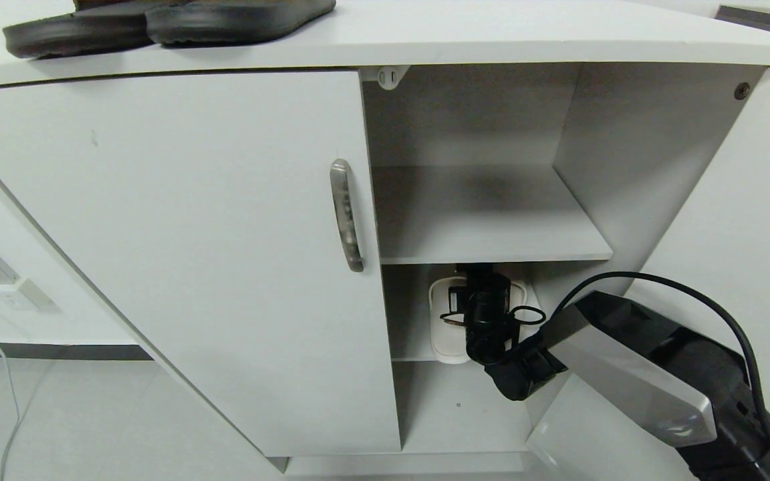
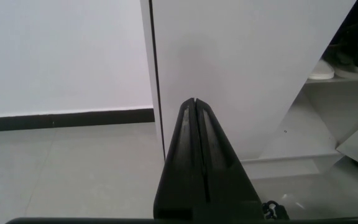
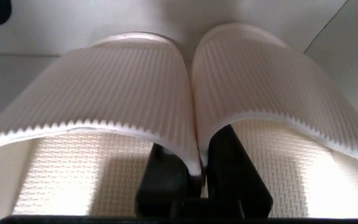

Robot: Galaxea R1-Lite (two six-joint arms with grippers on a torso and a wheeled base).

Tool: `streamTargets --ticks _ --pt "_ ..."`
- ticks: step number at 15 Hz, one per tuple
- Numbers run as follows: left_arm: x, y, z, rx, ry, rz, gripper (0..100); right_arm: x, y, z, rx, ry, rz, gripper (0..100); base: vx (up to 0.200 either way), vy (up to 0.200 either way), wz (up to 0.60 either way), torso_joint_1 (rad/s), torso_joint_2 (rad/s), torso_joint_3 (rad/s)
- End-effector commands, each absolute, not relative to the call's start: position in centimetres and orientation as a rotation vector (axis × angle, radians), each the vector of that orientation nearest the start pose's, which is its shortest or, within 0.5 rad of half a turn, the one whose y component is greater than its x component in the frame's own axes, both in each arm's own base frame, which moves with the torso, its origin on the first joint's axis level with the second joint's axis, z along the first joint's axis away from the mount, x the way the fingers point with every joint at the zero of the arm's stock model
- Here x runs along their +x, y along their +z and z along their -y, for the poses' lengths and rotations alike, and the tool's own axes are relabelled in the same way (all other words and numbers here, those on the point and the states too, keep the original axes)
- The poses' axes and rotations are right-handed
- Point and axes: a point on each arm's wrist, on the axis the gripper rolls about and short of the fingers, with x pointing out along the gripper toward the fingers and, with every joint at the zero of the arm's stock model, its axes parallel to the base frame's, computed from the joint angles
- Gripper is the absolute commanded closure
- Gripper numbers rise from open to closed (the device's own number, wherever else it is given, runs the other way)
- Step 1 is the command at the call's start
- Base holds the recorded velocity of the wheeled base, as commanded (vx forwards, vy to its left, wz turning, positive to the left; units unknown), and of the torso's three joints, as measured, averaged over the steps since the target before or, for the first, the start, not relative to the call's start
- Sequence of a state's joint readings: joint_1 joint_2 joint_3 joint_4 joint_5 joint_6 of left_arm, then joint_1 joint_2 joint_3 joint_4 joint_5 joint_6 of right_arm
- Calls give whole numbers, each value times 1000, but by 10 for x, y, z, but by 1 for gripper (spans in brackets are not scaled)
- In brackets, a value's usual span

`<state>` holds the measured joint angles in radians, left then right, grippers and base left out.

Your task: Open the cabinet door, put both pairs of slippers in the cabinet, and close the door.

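Apparently right fingers (image 3: 234, 171) pinching white slippers (image 3: 117, 81) by adjoining strap edges, inside cabinet (image 1: 625, 147), left fingers (image 2: 184, 149) pressed together

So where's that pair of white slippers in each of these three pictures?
Head view: the white slippers lie on the lower shelf of the open cabinet, partly behind the right gripper.
Left wrist view: far off on that shelf, beyond the closed door.
Right wrist view: close up, side by side.
Shared landmark: the black right gripper, clamped on the pair's adjoining straps.
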<state>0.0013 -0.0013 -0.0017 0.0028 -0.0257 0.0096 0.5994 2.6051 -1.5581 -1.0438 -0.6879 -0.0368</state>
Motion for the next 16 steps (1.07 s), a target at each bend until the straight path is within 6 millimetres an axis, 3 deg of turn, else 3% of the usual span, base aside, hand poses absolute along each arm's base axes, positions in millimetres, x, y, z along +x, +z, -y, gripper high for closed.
streamTargets --ticks 1,2,7,8,11,12,14,16 --pt "-23 76 1 9 -25 -1 100 427 39 -275 -41 -87 -5 100 0 0 0 0 0 0" --pt "-23 76 1 9 -25 -1 100 427 38 -276 -40 -84 -6 0 0 0 0 0 0 0" --pt "-23 76 1 9 -25 -1 100 408 44 -271 -60 -58 -28 0 0 0 0 0 0 0" --pt "-23 76 1 11 -25 -1 100 388 57 -269 -57 -38 -23 0 0 0 0 0 0 0" --pt "-23 76 1 11 -25 -1 100 348 75 -268 -51 5 -13 0 0 0 0 0 0 0" --pt "-23 76 1 11 -25 -1 100 326 81 -268 -55 37 -17 0 0 0 0 0 0 0" --pt "-23 76 1 11 -25 -1 100 295 83 -262 -68 67 -31 0 0 0 0 0 0 0" --pt "-23 76 1 11 -25 0 100 281 85 -256 -57 63 -17 0 0 0 0 0 0 0"
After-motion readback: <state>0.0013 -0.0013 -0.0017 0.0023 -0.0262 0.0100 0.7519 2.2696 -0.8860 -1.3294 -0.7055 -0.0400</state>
